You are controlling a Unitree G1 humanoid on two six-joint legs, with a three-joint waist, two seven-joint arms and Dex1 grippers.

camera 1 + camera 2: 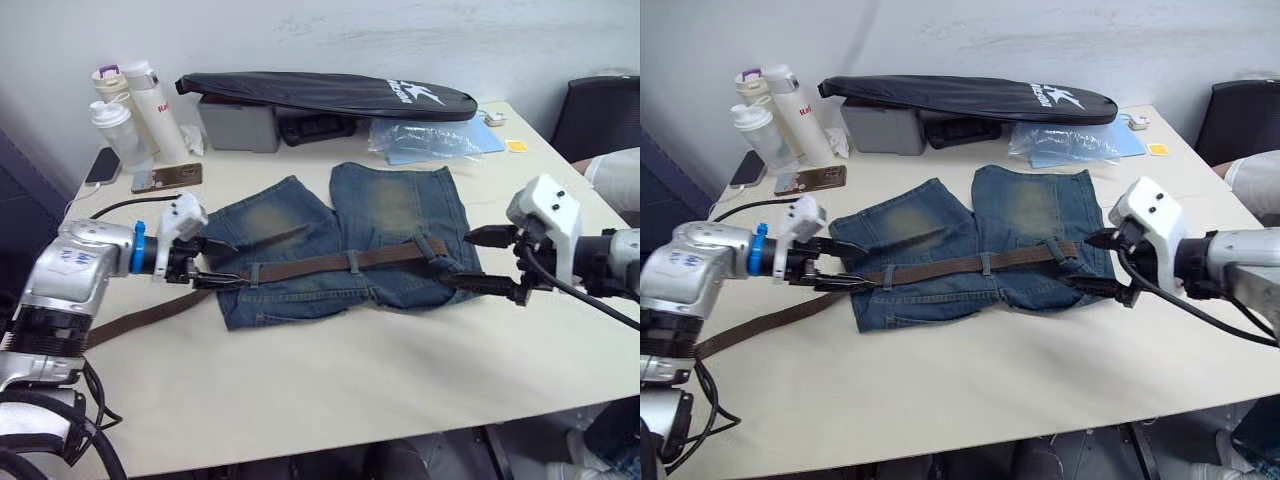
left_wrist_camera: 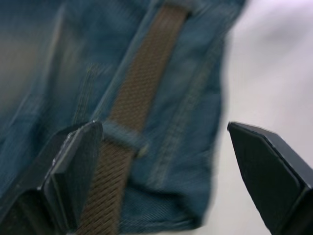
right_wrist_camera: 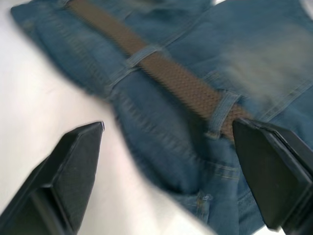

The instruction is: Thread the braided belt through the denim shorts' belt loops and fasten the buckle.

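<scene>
The denim shorts point(image 1: 340, 235) lie flat mid-table, waistband toward me. The braided belt point(image 1: 320, 263) runs along the waistband under several belt loops point(image 1: 353, 261), and its tail point(image 1: 130, 322) trails off to the left over the table. I cannot make out the buckle. My left gripper point(image 1: 222, 264) is open at the shorts' left waist corner, straddling the belt point(image 2: 142, 78) and a loop point(image 2: 122, 138). At the right waist corner my right gripper point(image 1: 472, 260) is also open, beside the belt's end point(image 3: 166, 73), with a loop point(image 3: 220, 115) near one of its fingers point(image 3: 274, 161).
A long black bag point(image 1: 330, 93) lies on a grey box point(image 1: 238, 125) at the back. Bottles point(image 1: 125, 125) and phones point(image 1: 165, 177) stand back left. A plastic bag point(image 1: 430, 135), a black chair point(image 1: 600, 115) and a person's sleeve point(image 1: 615, 170) are on the right.
</scene>
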